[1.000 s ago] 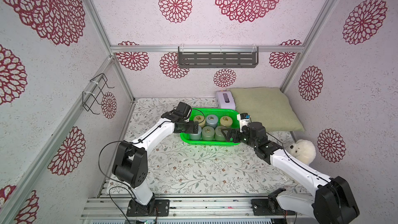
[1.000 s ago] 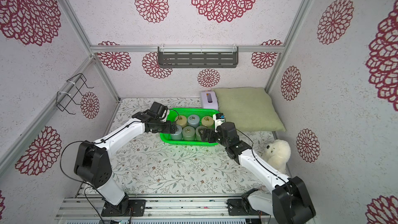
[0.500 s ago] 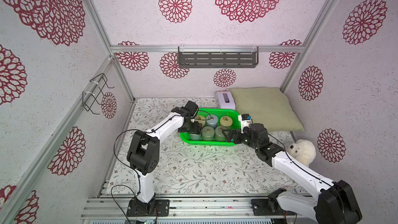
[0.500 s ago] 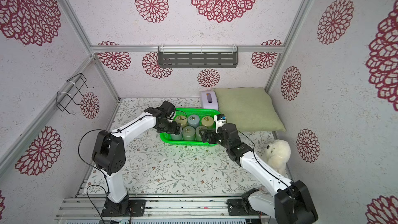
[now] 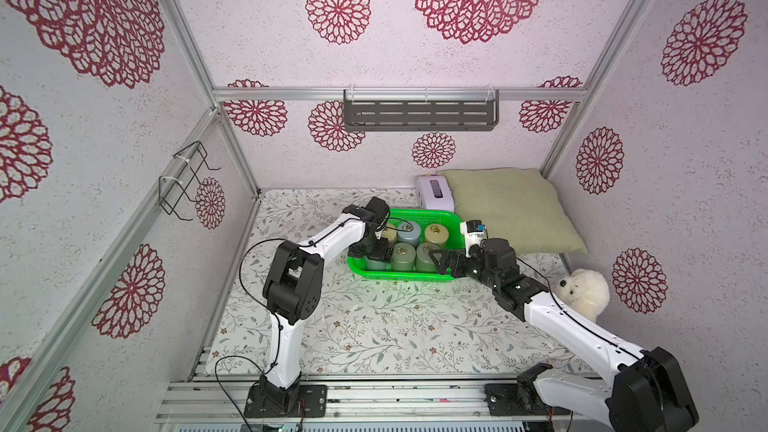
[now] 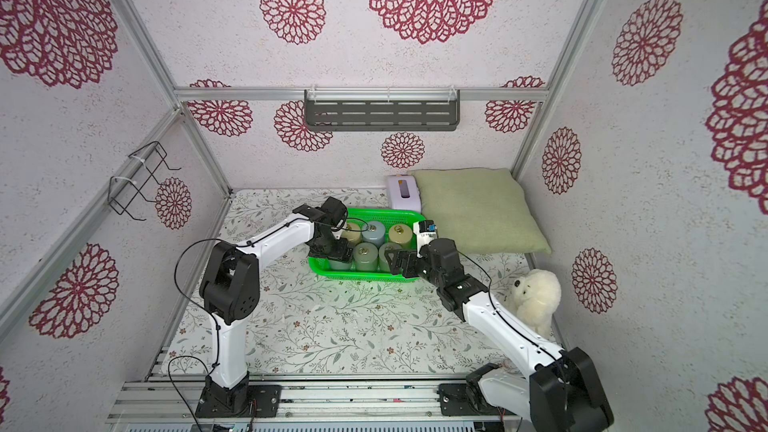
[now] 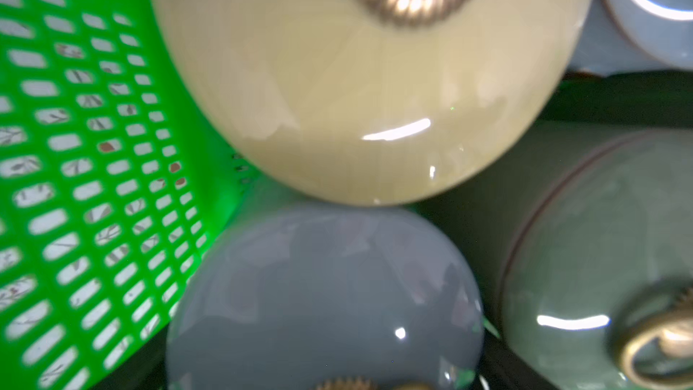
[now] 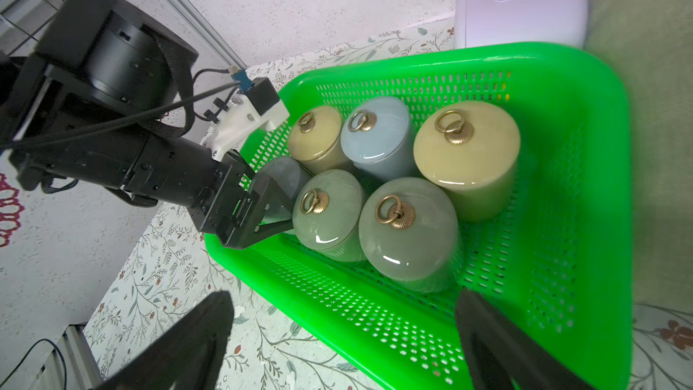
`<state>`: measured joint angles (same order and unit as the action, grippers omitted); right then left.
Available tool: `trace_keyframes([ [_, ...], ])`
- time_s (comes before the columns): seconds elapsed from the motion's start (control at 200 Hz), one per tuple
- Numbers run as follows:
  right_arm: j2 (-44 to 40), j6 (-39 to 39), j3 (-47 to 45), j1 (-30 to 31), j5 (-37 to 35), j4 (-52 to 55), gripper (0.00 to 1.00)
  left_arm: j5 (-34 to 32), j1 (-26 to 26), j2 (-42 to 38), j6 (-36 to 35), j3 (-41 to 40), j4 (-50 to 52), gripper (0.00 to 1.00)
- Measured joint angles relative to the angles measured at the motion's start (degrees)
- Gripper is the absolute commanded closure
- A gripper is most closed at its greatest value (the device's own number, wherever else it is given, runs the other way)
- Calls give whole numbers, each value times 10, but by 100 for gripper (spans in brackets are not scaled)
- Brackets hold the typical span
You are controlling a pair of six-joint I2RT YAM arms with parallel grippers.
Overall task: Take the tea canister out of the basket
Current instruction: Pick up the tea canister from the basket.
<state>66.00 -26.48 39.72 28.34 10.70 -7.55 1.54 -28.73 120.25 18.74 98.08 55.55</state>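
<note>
The step in hand is the reach for a grasp. The left tool [image 5: 375, 254] is down inside the green basket [image 5: 422, 214] at its near-left corner. Its jaws are spread wide to either side of the grey tea canister [image 7: 322, 294] — whether the pads touch its wall I cannot tell. That canister stands upright in the near row, close against the yellow canister [image 7: 356, 88] on its far side and just beside a sage-green canister [image 8: 326, 211] to its right. Six canisters fill the basket, which sits on the floral desk [image 5: 374, 326]. The right tool [image 5: 441, 261] hovers at the basket's near-right corner, jaws spread and empty. Next, I judge, the left jaws must close on the grey body, then lift straight up — the neighbours are tight and the basket wall is close.
</note>
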Motion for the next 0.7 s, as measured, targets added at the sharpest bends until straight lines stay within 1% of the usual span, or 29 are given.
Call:
trace_keyframes([
  [0.145,0,0,0,0,0,-2,1,-6,0,27,-2,31,10,5],
  [0.38,0,0,0,0,-1,-3,1,-8,0,42,-3,47,21,5],
  [0.54,0,0,0,0,-2,-3,1,-8,0,47,-4,50,23,11],
  [0.56,0,0,0,0,-2,-3,1,-8,0,47,-4,50,23,12],
  [0.625,0,0,0,0,-2,-3,1,-8,0,47,-5,51,25,24],
  [0.701,0,0,0,0,-2,-3,1,-8,0,47,-7,51,26,34],
])
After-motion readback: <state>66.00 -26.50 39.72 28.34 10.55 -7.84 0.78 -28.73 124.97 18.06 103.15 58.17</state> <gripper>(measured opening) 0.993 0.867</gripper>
